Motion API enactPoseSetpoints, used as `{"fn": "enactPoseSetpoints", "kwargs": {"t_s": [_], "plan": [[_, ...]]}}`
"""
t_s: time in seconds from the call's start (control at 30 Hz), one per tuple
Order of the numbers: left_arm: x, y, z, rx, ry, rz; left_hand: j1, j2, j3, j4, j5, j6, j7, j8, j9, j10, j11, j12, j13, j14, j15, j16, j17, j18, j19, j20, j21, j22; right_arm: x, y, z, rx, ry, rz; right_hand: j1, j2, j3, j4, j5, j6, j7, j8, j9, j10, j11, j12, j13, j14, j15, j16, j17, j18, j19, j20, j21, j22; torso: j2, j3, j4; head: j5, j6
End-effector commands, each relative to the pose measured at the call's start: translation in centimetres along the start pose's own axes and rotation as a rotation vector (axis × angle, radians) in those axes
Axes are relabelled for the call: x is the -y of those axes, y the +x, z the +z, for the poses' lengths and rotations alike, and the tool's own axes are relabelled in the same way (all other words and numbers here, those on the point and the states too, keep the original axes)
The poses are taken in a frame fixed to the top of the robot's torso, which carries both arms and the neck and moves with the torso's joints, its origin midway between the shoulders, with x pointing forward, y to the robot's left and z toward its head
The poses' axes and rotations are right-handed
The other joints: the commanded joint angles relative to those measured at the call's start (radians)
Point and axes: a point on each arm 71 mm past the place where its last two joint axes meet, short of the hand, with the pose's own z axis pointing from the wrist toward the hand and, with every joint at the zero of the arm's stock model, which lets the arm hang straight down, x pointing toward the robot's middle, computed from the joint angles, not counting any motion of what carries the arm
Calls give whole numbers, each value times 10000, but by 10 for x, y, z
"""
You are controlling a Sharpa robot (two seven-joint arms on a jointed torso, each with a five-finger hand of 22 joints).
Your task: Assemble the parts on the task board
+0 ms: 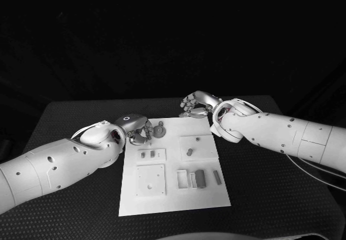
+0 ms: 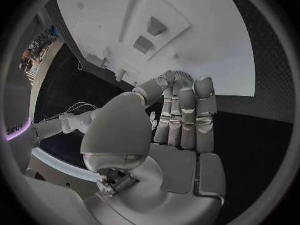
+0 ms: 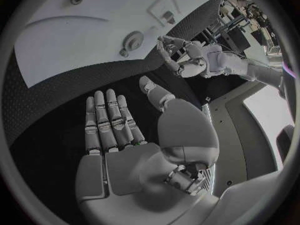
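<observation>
Left hand (image 2: pixel 178 120) sits closest to its wrist camera: fingers (image 2: pixel 187 115) curled nearly shut, side by side, holding something, tips near a ribbed round part (image 2: pixel 181 76) at the task board (image 1: pixel 173 200) edge. Right hand (image 3: pixel 125 135) flat and empty, over the dark worktop (image 1: pixel 274 200) just beyond the board's far edge. Small grey parts (image 1: pixel 200 178) lie on the board. Risk: a flat sweep could nudge loose pieces or shift the smooth white plate on the textured mat.
</observation>
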Motion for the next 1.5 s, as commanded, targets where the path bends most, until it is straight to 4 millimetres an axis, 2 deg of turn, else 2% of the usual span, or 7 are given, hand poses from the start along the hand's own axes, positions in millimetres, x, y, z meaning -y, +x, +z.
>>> {"fn": "enactPoseSetpoints", "kwargs": {"t_s": [0.03,0.73,1.03,1.5], "plan": [[-2,3,0,-299,-106,-18,-38,77,49,10,33,87,16,54,9,111,38,64,-17,50,-29,-38,-15,895,33,-50,-41,137,-1,1,0,-98,-72,-11,63,-68,-22,51,21,-81,260,1,-18,-18,25,-39,-22,-68,22,-38,-15,-41,-59,22,-45,17,5,10,-3,26,-6],[-2,16,1,-800,-102,172,-67,93,37,14,34,73,22,50,4,105,40,40,-11,53,-28,-47,-19,888,32,-54,-53,141,-1,1,0,-97,-86,-7,77,-74,-32,61,21,-83,262,16,-32,-4,32,-33,-86,-84,51,-59,-39,-50,-86,28,-70,41,12,27,-22,51,-10],[-2,20,2,-974,-109,240,-84,93,28,15,33,65,26,47,1,101,42,30,-9,52,-26,-49,-21,884,31,-54,-57,144,-1,1,0,-88,-89,-7,81,-76,-34,62,20,-85,262,19,-35,0,33,-32,-99,-86,55,-63,-43,-51,-90,28,-75,46,7,12,-13,36,-24],[-2,27,4,-1217,-138,329,-114,102,12,17,33,47,34,40,-5,89,46,8,-5,49,-22,-51,-21,878,27,-56,-65,150,-2,2,1,-99,-107,-4,82,-77,-39,68,20,-87,266,23,-40,4,36,-30,-121,-90,62,-69,-51,-54,-97,30,-82,56,8,14,-13,20,-48]]}}
